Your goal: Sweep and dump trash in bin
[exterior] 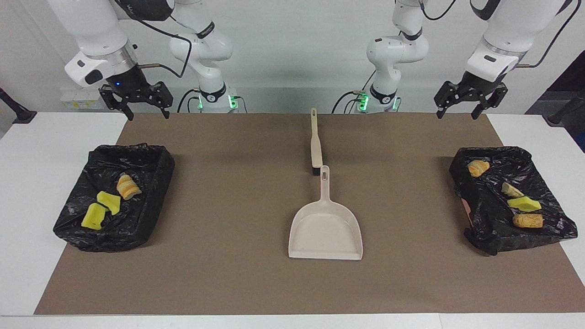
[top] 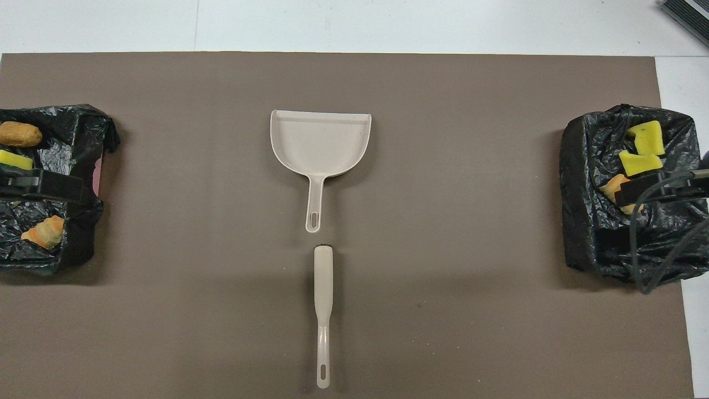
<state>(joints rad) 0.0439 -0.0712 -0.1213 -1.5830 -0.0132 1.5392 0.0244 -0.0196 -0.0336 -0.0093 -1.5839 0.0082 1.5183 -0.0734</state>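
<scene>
The light is bright and even, and it comes from above. Shadows on the brown mat (exterior: pixel 228 205) are soft and short, with a faint one beside the dustpan (exterior: pixel 325 230) and the brush (exterior: pixel 315 144). The black bags (exterior: pixel 116 201) show small glare spots. Both views are sharp, without visible distortion at the edges.

Robot lab: two bench-mounted arms (exterior: pixel 388 55)
</scene>
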